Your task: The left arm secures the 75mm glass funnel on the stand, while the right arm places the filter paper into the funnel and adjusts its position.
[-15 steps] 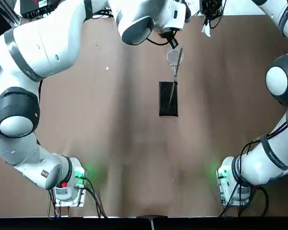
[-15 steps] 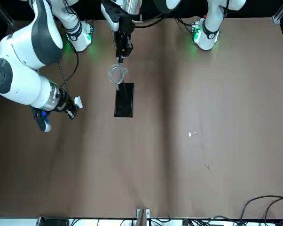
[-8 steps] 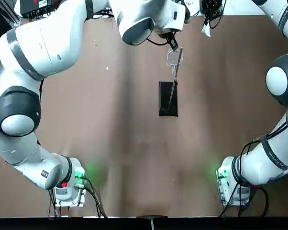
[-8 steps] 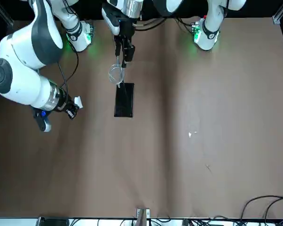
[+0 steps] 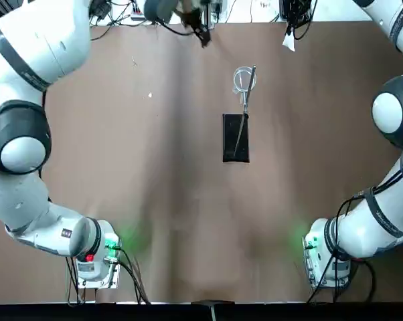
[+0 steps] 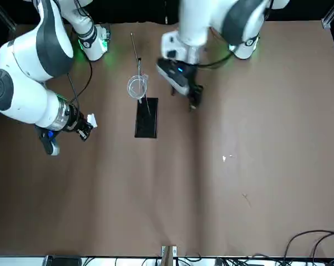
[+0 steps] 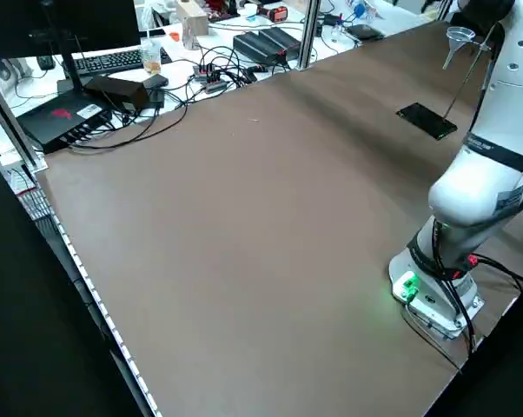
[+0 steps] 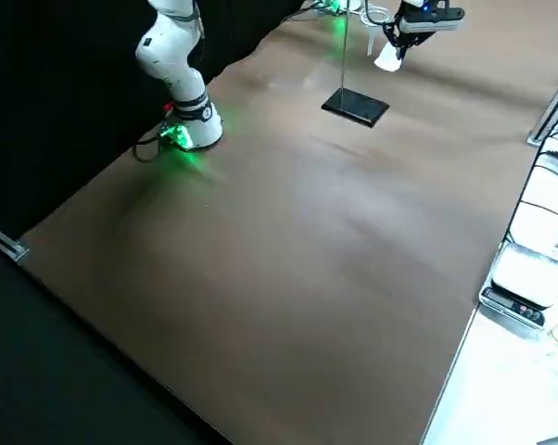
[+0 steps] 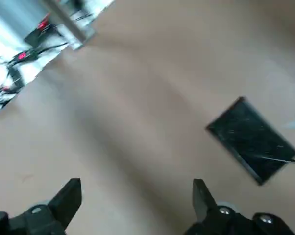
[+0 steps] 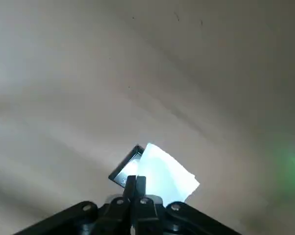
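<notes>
- Around: wkstn w/ monitor (image 7: pixel 70 26), keyboard (image 7: pixel 118 62) & cables (image 7: pixel 170 104) past worktop (image 7: pixel 244 217) edge, L side view; digital scale (image 8: pixel 527 281) past worktop edge, R side view. White scrap (image 5: pixel 150 95) on worktop, L of stand.
- In the way: metal rod (image 6: pixel 135 52) rises right by funnel; stand (image 5: pixel 235 144) base sits around mid-worktop, well in from all edges.
- 75mm glass funnel (image 6: pixel 137 87): up in the stand's ring, above worktop, on base's far-edge side.
- vs. earlier: L gripper was up at funnel & ring; now off them, shifted toward robot's L. Funnel & stand base approx. same spot; R arm approx. unchanged.
- L gripper (image 9: pixel 137 192): fingers wide apart, nothing btwn; over worktop, apart from funnel.
- R gripper (image 10: pixel 136 179): fingers narrow, pinching filter paper (image 10: pixel 166 177); over far part of worktop, robot's R of stand. Paper still outside funnel.
</notes>
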Tool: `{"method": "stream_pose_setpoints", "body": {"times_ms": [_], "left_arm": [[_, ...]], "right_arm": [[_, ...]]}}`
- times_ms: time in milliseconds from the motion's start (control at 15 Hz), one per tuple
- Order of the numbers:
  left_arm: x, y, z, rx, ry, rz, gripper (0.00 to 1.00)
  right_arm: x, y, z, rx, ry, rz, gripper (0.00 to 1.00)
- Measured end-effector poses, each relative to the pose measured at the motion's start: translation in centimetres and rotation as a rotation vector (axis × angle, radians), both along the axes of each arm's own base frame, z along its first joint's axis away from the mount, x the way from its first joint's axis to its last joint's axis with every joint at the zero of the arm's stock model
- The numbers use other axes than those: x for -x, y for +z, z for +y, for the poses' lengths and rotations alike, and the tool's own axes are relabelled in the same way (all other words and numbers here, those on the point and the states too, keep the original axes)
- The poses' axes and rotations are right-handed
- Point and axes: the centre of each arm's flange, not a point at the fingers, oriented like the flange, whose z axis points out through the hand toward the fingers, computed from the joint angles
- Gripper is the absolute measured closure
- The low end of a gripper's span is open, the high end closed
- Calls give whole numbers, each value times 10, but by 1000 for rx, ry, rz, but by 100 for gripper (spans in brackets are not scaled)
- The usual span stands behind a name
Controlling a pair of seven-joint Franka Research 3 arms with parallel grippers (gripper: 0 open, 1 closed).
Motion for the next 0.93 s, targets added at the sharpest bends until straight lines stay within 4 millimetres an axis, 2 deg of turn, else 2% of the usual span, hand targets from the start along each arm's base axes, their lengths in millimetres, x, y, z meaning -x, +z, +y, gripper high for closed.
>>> {"method": "stream_pose_setpoints", "body": {"times_ms": [200, 400, 533, 733, 933], "left_arm": [[-43, 8, 65, -19, 131, 7, 0], [-78, 5, 124, -35, 242, 30, 0], [-93, 4, 152, -24, 338, 39, 0], [-106, 2, 182, 4, 500, 47, 0], [-122, 1, 220, 17, 612, 51, 0]], "right_arm": [[0, 0, 0, 0, 1, 0, 99], [0, 0, 0, 0, 1, 0, 99], [0, 0, 0, 0, 0, 0, 99], [0, 0, 0, 0, 0, 0, 99], [0, 0, 0, 0, 0, 0, 99]]}}
